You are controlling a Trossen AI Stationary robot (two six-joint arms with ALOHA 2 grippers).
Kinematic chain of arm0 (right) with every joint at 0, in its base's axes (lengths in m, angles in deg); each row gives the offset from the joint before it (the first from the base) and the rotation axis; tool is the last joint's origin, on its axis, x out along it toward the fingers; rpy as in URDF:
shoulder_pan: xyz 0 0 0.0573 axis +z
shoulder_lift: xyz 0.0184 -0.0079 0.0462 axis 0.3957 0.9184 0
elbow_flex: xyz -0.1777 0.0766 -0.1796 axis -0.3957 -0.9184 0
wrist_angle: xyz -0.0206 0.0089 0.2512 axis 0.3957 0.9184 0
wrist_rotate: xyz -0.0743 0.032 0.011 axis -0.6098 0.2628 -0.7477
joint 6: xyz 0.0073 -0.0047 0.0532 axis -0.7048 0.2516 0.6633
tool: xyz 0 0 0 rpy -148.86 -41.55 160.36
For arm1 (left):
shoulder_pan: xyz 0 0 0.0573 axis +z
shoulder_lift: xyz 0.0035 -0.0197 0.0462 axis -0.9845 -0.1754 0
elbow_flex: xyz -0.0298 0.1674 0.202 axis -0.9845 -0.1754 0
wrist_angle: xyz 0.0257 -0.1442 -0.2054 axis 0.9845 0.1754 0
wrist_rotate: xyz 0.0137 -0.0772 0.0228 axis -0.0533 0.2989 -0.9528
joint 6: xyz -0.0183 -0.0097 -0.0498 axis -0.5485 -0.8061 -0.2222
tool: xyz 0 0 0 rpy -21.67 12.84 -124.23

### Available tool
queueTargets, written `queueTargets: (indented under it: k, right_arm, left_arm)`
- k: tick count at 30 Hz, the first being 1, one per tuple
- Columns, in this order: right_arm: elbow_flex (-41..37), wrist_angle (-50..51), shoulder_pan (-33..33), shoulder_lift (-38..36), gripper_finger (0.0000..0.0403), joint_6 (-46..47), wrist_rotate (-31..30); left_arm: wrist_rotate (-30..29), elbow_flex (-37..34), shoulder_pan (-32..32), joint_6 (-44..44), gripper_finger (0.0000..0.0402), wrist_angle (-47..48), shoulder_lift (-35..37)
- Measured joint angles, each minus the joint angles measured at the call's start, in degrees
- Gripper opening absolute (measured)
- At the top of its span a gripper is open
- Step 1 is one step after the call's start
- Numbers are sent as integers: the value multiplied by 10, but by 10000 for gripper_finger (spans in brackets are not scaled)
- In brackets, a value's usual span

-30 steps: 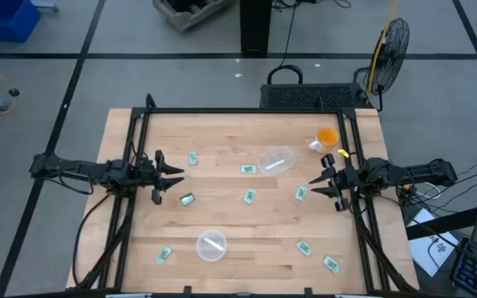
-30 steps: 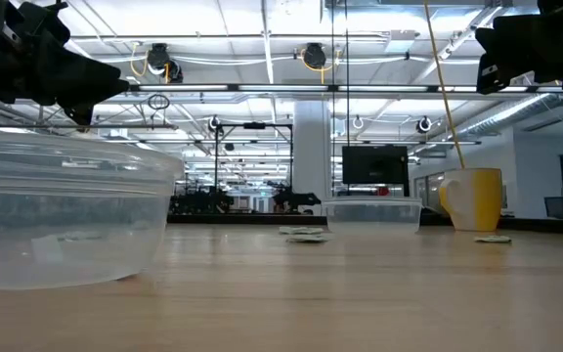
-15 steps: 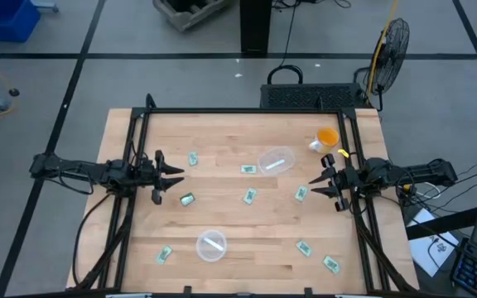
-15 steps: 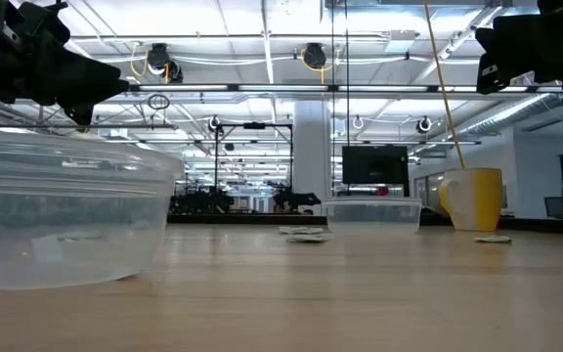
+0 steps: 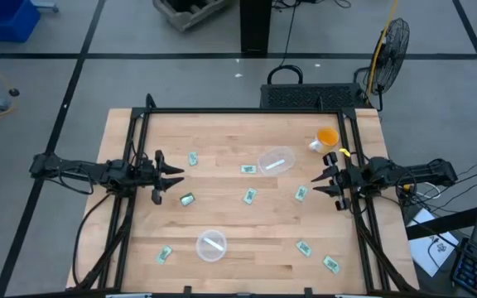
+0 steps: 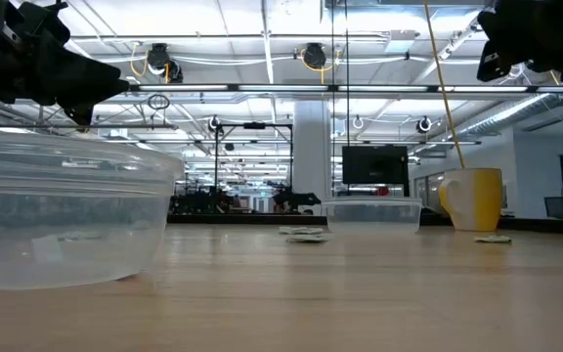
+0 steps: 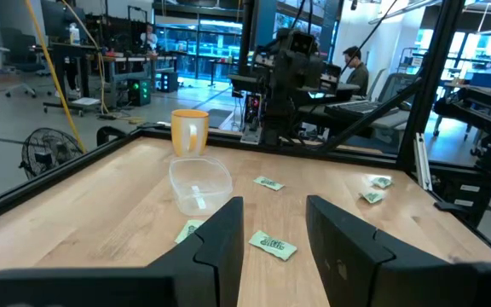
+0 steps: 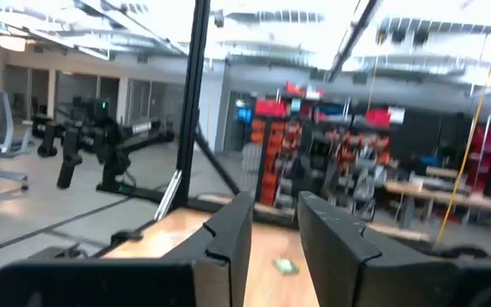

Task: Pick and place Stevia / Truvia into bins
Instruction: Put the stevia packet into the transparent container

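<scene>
Several green-and-white sachets lie flat and scattered on the wooden table (image 5: 222,132), among them one (image 5: 186,199) near my left gripper and one (image 5: 301,194) near my right gripper. One clear bowl (image 5: 276,161) stands at the far middle and another (image 5: 211,245) at the near middle; each has a pale sachet inside. My left gripper (image 5: 171,174) is open and empty above the table's left side, and its wrist view (image 7: 273,213) shows a sachet (image 7: 272,245) ahead. My right gripper (image 5: 321,180) is open and empty above the right side.
A small orange cup (image 5: 327,137) stands at the far right, beyond the right gripper. A black frame (image 5: 238,111) runs along the table's far, left and right edges. A sachet lies between the two bowls. People sit at desks beyond the table (image 7: 354,68).
My right gripper has risen a little; its fingers stay open. The sachets and bowls have not moved.
</scene>
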Motion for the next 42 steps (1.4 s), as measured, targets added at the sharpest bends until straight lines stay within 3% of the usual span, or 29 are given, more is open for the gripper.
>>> queueTargets:
  k: [12, 26, 32, 37, 42]
  right_arm:
    - [0, -73, 0, 0, 91, 8, 0]
    - [9, -91, 0, 1, 91, -34, -3]
    - [98, 50, 0, 36, 108, -27, -5]
    - [194, 284, 2, 102, 138, 89, 2]
    - [196, 424, 14, 161, 150, 171, 12]
  left_arm:
    - [0, 0, 0, 0, 134, 0, 0]
    - [-15, 0, 0, 22, 134, 0, 0]
    - [-15, 0, 0, 17, 134, 0, 0]
    - [-15, 0, 0, 15, 134, -17, 0]
    - [-15, 0, 0, 15, 134, -35, 0]
